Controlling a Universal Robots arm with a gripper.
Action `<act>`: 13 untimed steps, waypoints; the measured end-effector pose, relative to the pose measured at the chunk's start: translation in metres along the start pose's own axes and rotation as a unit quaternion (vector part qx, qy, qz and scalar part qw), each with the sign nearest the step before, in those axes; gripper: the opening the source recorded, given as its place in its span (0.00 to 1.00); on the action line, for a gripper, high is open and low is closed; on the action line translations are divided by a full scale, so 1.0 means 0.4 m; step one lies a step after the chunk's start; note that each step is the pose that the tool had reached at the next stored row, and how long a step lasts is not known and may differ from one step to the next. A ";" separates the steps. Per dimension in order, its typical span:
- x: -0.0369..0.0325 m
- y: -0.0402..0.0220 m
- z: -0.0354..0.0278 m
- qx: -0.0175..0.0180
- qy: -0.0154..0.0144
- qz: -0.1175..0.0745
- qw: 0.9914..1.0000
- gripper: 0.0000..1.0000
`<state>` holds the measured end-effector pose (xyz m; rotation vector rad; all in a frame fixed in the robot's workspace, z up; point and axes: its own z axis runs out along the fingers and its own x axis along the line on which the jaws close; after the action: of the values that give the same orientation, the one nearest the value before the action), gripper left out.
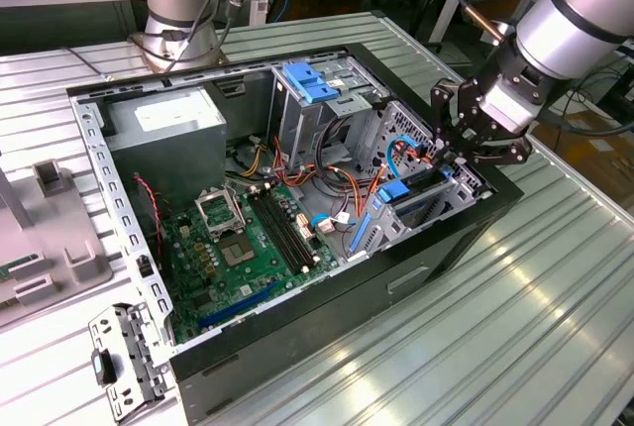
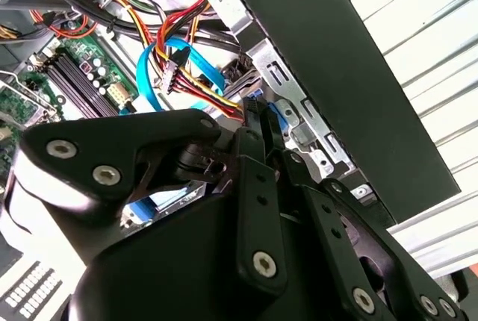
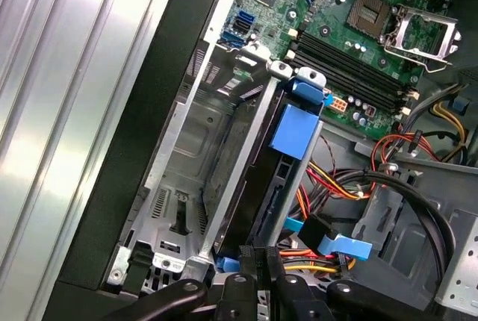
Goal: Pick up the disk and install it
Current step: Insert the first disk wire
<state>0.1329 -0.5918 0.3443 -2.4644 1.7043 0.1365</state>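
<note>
The disk (image 1: 413, 194) stands on edge in the metal drive bay (image 1: 436, 183) at the corner of the open computer case (image 1: 416, 277), on the exterior view's right, with its blue rails showing. In the first wrist view the disk (image 3: 256, 181) runs down the bay (image 3: 187, 157) as a dark slab with a blue tab on its rail. My gripper (image 1: 458, 154) reaches into the case at the disk's outer end. Its black fingertips sit close together on that end in both wrist views (image 3: 261, 275) (image 2: 263, 123).
A grey power-supply box (image 1: 168, 134) fills the case's far corner. A tall metal cage with a blue latch (image 1: 309, 81) stands at the back, and the green motherboard (image 1: 248, 238) lies on the floor. Bundled cables (image 1: 337, 183) cross beside the bay. A loose metal bracket (image 1: 124, 357) lies outside.
</note>
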 end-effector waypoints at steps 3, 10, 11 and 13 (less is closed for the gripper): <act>0.000 0.000 0.001 0.001 0.000 0.007 1.000 0.17; 0.001 0.000 0.004 0.004 0.002 0.025 1.000 0.17; 0.001 0.000 0.004 0.004 0.002 0.028 1.000 0.17; 0.001 0.000 0.004 0.005 0.002 0.034 0.999 0.17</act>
<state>0.1329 -0.5918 0.3424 -2.4024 1.7861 0.1290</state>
